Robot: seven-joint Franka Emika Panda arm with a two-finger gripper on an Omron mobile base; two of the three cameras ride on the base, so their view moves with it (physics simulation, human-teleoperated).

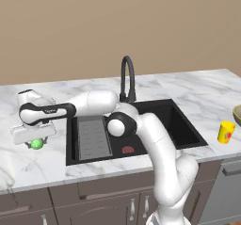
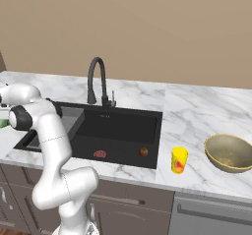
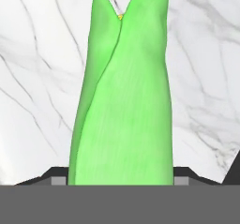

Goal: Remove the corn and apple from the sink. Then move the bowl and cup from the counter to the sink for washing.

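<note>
You had the claw (image 1: 36, 141) out over the table (image 1: 33, 160) at 9 o'clock of the sink (image 1: 183, 125), w/ the corn (image 1: 36, 144) between its fingers, fingers clamped on both sides of the husk. In the hand view the corn (image 3: 123, 101) ran lengthwise toward 12, pointed tips up, marble behind it; whether it touched the table, can't tell. The apple (image 2: 143, 152) sat in the sink's basin near the front wall, at 3 o'clock of a flat reddish item (image 2: 100, 154). The cup (image 2: 179, 160) stood upright on the table at 3 o'clock of the sink, and the bowl (image 2: 229, 153) was further toward 3, apart from the cup.
</note>
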